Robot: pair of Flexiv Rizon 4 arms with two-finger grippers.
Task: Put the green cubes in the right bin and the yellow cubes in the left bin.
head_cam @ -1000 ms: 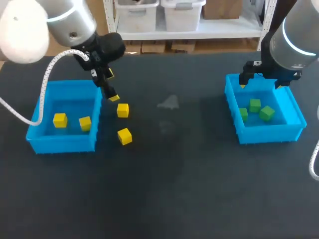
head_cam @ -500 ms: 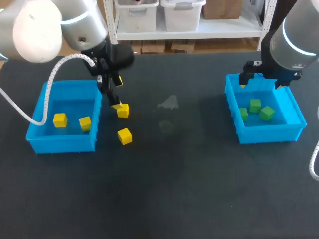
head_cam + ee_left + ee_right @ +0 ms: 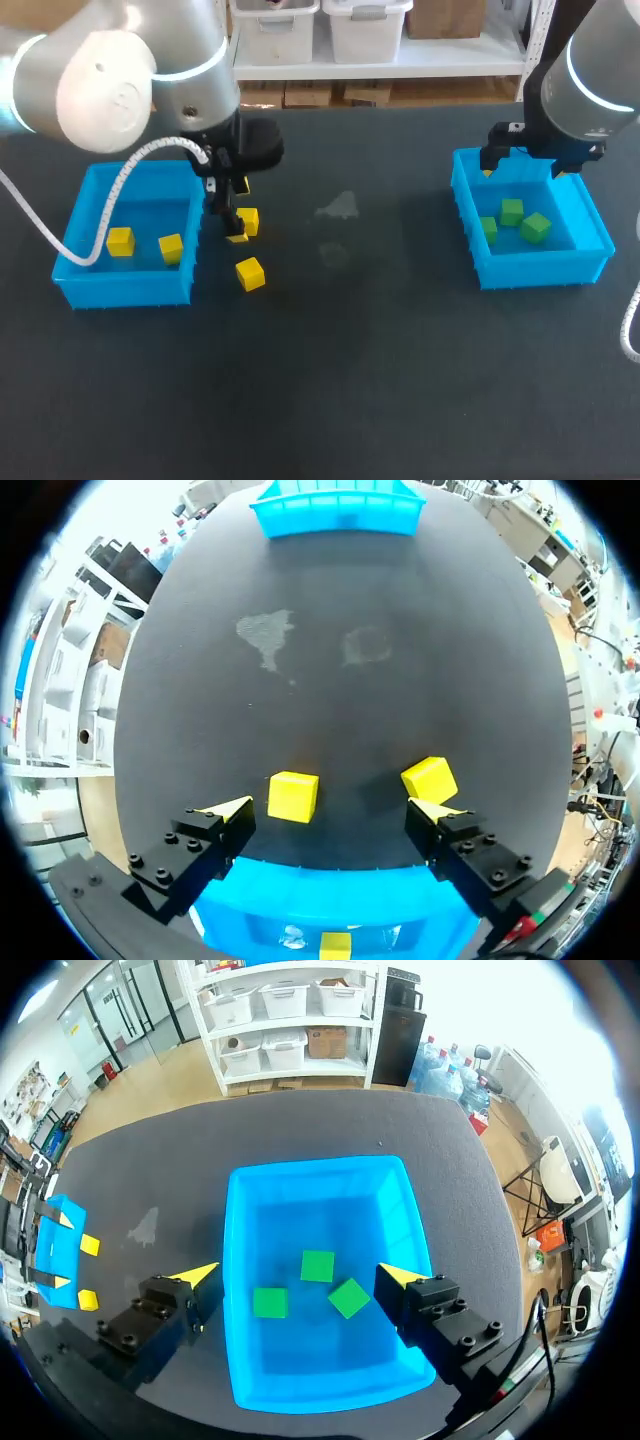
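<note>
Head view: three green cubes [image 3: 512, 211] in right blue plastic bin [image 3: 590, 262], 3 o'clock; that half looks done. At 9 o'clock, left blue plastic bin [image 3: 125, 290] holds two yellow cubes [image 3: 120, 240]. Two loose yellow cubes [image 3: 250, 273] lie on dark tabletop [image 3: 350, 380] beside it, not yet binned. Both empty and wide open: left pincer [image 3: 332, 807] straddling one loose cube, half hiding it; right pincer [image 3: 300, 1275] above right bin.

no readable text — no labels, numbers or signs on anything

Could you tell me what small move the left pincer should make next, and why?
Probably ease the left pincer forward until the yellow cube sits squarely between its open fingers. That cube is just ahead of the tips and off-centre, while a second yellow cube lies close to the other fingertip.
</note>
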